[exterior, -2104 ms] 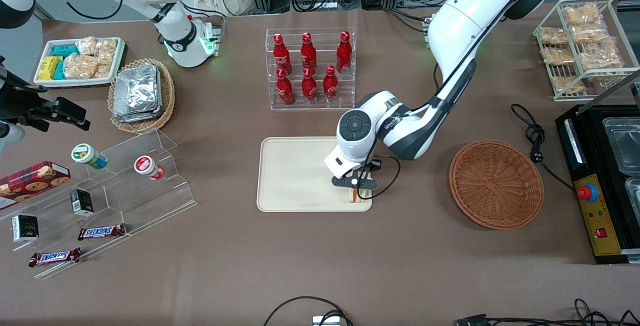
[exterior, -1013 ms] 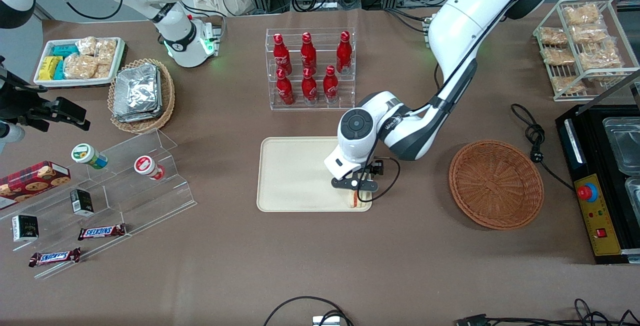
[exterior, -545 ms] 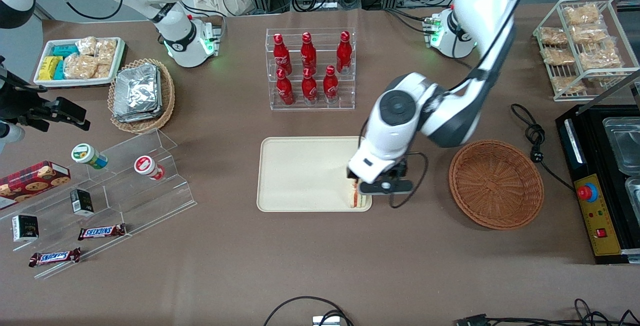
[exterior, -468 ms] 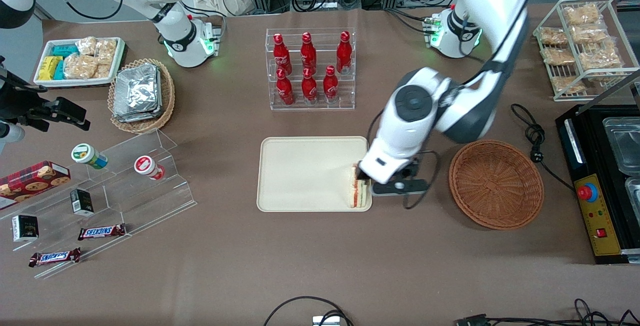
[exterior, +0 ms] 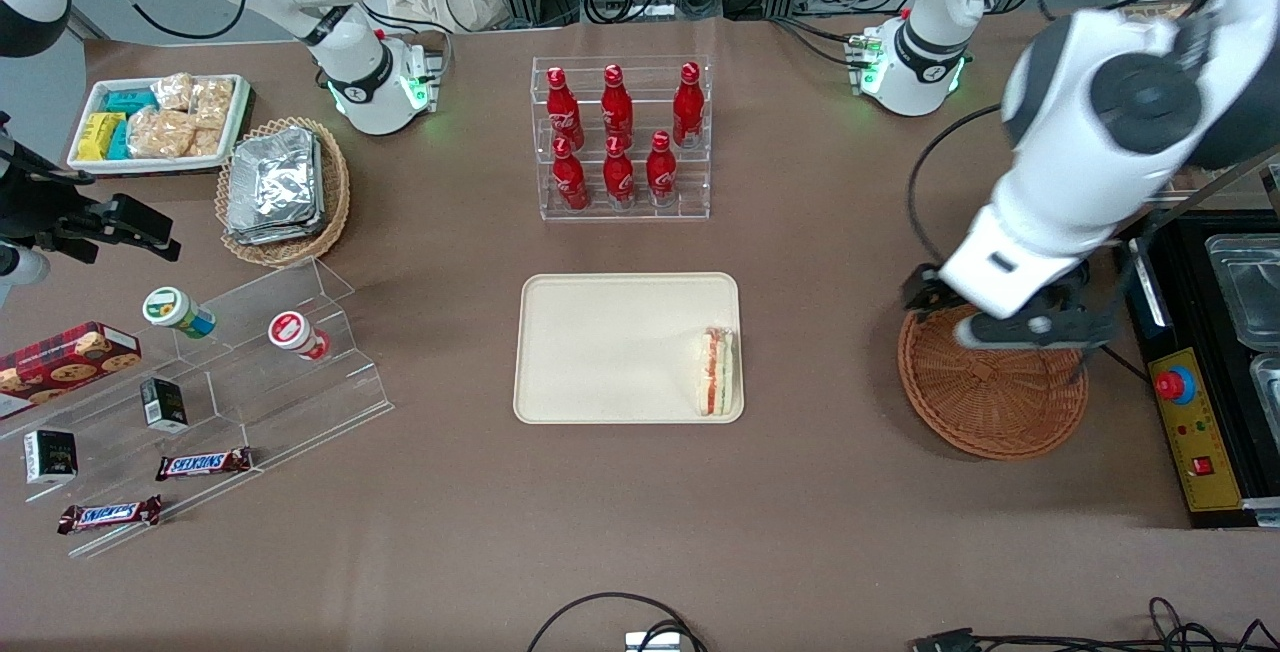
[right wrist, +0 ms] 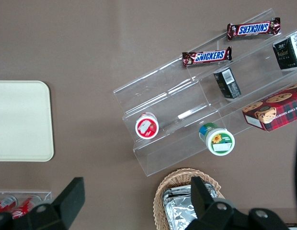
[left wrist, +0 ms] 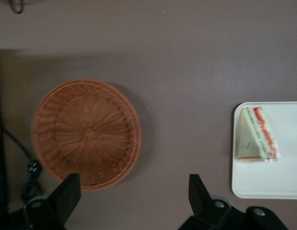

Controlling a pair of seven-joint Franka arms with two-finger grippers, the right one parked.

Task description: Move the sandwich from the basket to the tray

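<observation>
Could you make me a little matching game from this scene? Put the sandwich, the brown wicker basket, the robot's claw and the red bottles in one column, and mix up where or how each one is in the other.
Things:
1. sandwich
2. basket
3. claw
4. red bottles

Descriptions:
A. open, holding nothing, up above the basket
B. standing in a clear rack, farther from the front camera than the tray
C. lying on the tray near its corner
D. on the table with nothing in it

Pairs: 1-C, 2-D, 3-A, 4-B
</observation>
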